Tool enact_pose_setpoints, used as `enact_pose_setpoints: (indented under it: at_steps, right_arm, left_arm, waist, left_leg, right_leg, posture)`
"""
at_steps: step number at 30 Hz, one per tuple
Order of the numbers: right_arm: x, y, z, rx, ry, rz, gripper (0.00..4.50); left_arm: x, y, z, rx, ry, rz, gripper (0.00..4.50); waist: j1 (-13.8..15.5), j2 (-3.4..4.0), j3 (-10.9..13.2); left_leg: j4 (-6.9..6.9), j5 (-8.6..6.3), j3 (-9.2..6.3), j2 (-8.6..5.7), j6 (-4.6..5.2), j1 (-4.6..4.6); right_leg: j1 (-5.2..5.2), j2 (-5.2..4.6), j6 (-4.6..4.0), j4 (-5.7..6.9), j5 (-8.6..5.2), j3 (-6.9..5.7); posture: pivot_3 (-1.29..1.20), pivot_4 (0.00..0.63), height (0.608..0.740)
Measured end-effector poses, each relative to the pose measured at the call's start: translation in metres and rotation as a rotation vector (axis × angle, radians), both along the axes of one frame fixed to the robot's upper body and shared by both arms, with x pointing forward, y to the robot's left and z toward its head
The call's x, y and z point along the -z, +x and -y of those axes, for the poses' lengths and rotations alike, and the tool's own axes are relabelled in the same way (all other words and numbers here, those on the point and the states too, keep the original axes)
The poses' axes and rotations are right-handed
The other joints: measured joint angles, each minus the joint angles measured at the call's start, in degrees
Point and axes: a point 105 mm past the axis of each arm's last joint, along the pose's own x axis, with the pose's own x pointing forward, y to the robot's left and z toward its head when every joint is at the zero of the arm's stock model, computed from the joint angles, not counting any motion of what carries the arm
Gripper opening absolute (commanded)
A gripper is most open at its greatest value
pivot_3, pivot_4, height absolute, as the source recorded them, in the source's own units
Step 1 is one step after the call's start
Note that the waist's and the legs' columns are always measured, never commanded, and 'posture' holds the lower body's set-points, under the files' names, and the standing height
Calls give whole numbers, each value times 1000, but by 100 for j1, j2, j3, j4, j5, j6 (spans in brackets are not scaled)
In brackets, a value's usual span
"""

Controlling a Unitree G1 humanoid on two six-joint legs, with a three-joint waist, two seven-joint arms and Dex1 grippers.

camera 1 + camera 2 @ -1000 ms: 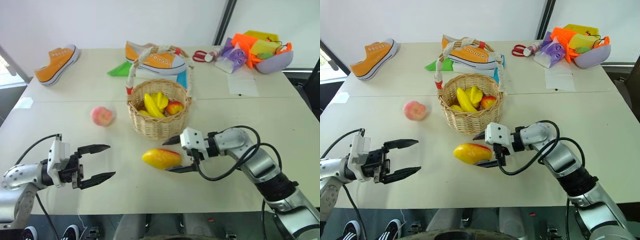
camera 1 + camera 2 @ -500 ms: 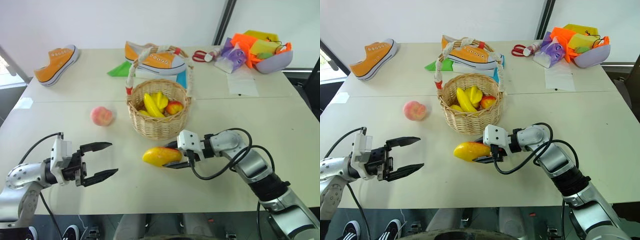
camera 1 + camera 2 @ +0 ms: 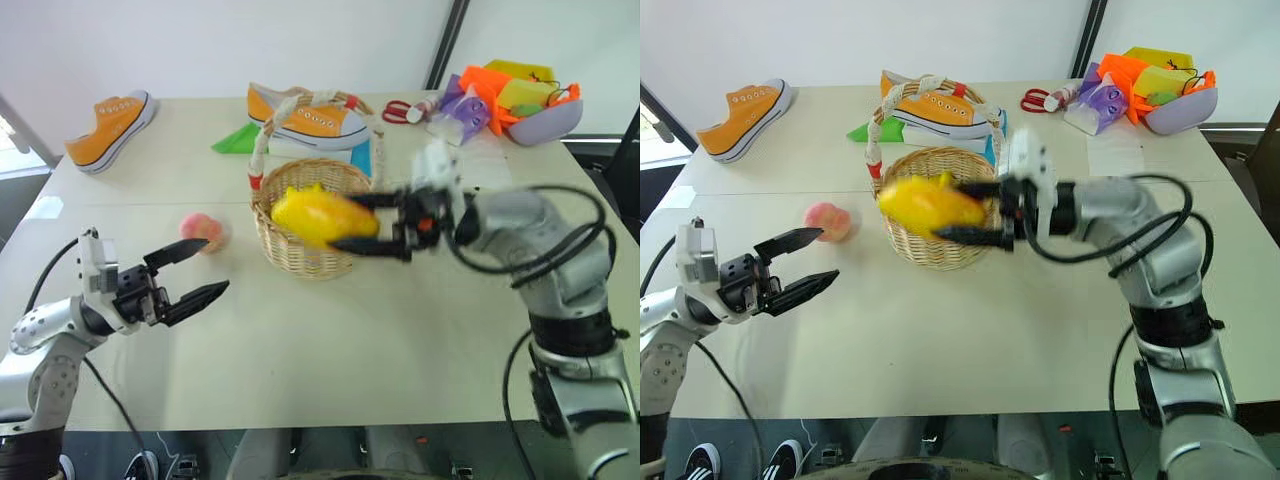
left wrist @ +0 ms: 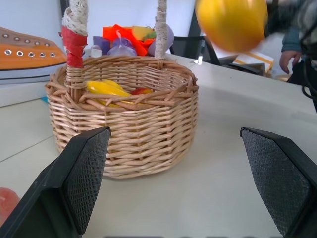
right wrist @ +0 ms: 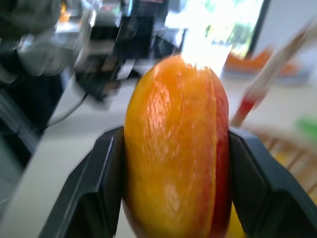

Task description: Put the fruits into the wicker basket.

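Right now the right gripper [image 3: 372, 222] is clamped on the mango [image 3: 312, 216], one black finger on each side of it, and holds it in the air over the near rim of the wicker basket [image 3: 300, 252]. That arm comes in from the 3 o'clock side with the forearm raised off the bench [image 3: 420, 330] and the gripper lying about level, pointing toward 9 o'clock. In the right wrist view the mango [image 5: 176, 148] sits squarely between the two pads, red blush along one edge. Inside the basket the yellow banana [image 4: 106, 89] lies against the wall with something red beside it. The peach [image 3: 203, 228] rests on the bench at about 9 o'clock from the basket, near it but apart. At 8 o'clock the left gripper [image 3: 190, 275] hangs above the bench with its fingers spread wide and nothing between them, pointing toward the basket and tipped slightly upward, its upper fingertip close to the peach. Two orange sneakers [image 3: 310, 118] and a lilac bowl [image 3: 545, 122] of clutter sit along the far edge at 10 to 2 o'clock.
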Motion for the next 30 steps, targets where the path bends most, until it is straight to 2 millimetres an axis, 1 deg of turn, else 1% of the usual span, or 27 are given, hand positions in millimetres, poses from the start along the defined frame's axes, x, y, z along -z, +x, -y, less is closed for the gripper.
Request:
enact_pose_setpoints:
  at_steps: [2, 3, 4, 6, 8, 10, 12, 13, 14, 17, 20, 21, 23, 24, 26, 28, 30]
  right_arm:
    - [8, 19, 0, 98, -52, 28, 2315]
    - [17, 31, 0, 158, -86, 36, 2315]
    - [24, 39, 1, 197, -107, 32, 2315]
    - [35, 51, 0, 255, -130, 26, 2315]
    - [41, 59, -1, 290, -124, 6, 2315]
    - [43, 61, -2, 297, -118, -4, 3342]
    - [43, 58, -3, 275, -118, -11, 4185]
    - [43, 57, -3, 269, -114, -19, 4482]
    - [42, 57, -3, 270, -110, -22, 4482]
    - [33, 51, -2, 255, -75, -7, 4482]
    - [17, 36, 1, 202, 5, 4, 4482]
    - [12, 32, 4, 190, 27, 7, 4482]
    - [7, 17, 16, 158, 43, 8, 4482]
    - [10, 7, 24, 139, 29, -5, 4482]
    - [23, -10, 34, 109, -21, -46, 4482]
    - [43, -24, 43, 105, -112, -60, 4482]
    - [63, -32, 52, 123, -208, -61, 4482]
  left_arm:
    - [4, 4, -2, -22, 3, -10, 4500]
    - [5, 7, -4, -42, 6, -10, 4500]
    - [4, 11, -6, -59, 4, -3, 4500]
    - [3, 15, -6, -79, 7, 17, 4500]
    - [4, 15, -6, -84, 5, 14, 4500]
    - [5, 15, -5, -84, -3, 10, 4500]
    - [7, 16, -5, -95, -11, -2, 4500]
    - [8, 16, -5, -103, -13, -12, 4500]
    - [8, 17, -6, -109, -14, -18, 4500]
    - [10, 18, -7, -126, -16, -38, 4500]
    - [11, 20, -8, -154, -23, -48, 4500]
    - [10, 21, -9, -164, -24, -49, 4500]
    - [9, 24, -11, -197, -31, -48, 4500]
    - [8, 27, -13, -227, -31, -43, 4500]
    - [6, 32, -19, -290, -22, -30, 4500]
    - [3, 41, -25, -366, 1, -18, 4500]
    - [1, 49, -32, -462, 37, -8, 4500]
  waist:
    - [15, 0, 0]
    - [16, 0, 0]
    - [19, 0, 0]
    - [7, 0, 0]
    - [-2, 0, 0]
    - [-9, 1, 1]
    - [-10, 1, 1]
    - [-11, 1, 1]
    - [-9, 1, 1]
    - [-2, 1, 1]
    - [5, 1, 1]
    - [7, 1, 1]
    - [40, 0, 1]
    - [52, -1, 0]
    - [92, -2, 0]
    - [114, -1, 0]
    - [122, -1, 0]
  left_leg:
    - [1, 0, 0, -5, 0, -2]
    - [5, 1, 0, -7, 0, -3]
    - [6, 1, 0, -9, 0, -4]
    - [8, 1, 1, -11, 0, -4]
    - [4, 1, 1, -9, -1, -4]
    - [1, 3, 1, -6, -4, -4]
    - [0, 4, 1, -4, -5, -4]
    - [1, 4, 1, -4, -5, -4]
    - [2, 4, 1, -5, -5, -4]
    - [3, 3, 1, -6, -4, -4]
    - [2, 3, 0, -6, -4, -4]
    - [3, 3, 0, -6, -4, -4]
    - [4, 1, -2, -7, 0, -4]
    - [6, -1, -2, -8, 2, -4]
    - [6, -2, -1, -8, 4, -4]
    - [7, -1, 0, -5, 3, -4]
    - [9, -1, 5, -4, 3, -3]
  right_leg:
    - [-3, -3, 0, 0, 0, 0]
    - [-4, -5, 1, 0, 1, 0]
    - [-4, -6, 1, 0, 1, 0]
    - [0, -7, 2, 1, 1, 0]
    - [-2, -6, 2, 3, 1, 1]
    - [-6, -3, 1, 6, 1, 1]
    - [-5, -1, 1, 6, 1, 1]
    - [-5, -1, 1, 6, 1, 1]
    - [-4, -1, 1, 6, 1, 1]
    - [-3, -2, 1, 5, 1, 1]
    - [-3, -2, 2, 5, 1, 1]
    - [-2, -2, 2, 5, 2, 1]
    - [3, -4, 2, 1, 2, 0]
    - [4, -4, 2, -1, 2, 0]
    - [6, -6, 2, -3, 1, 0]
    - [5, -4, 2, -2, 1, 0]
    - [5, -4, 2, 0, 1, 1]
  posture:
    - [0, 150, 740]
    - [0, 150, 740]
    - [0, 150, 740]
    - [0, 150, 740]
    - [0, 150, 740]
    - [0, 150, 740]
    - [0, 150, 740]
    - [0, 150, 740]
    - [0, 150, 740]
    - [0, 150, 740]
    - [0, 150, 740]
    - [0, 150, 740]
    - [0, 150, 740]
    - [0, 150, 740]
    - [0, 150, 740]
    - [0, 150, 740]
    - [0, 150, 740]
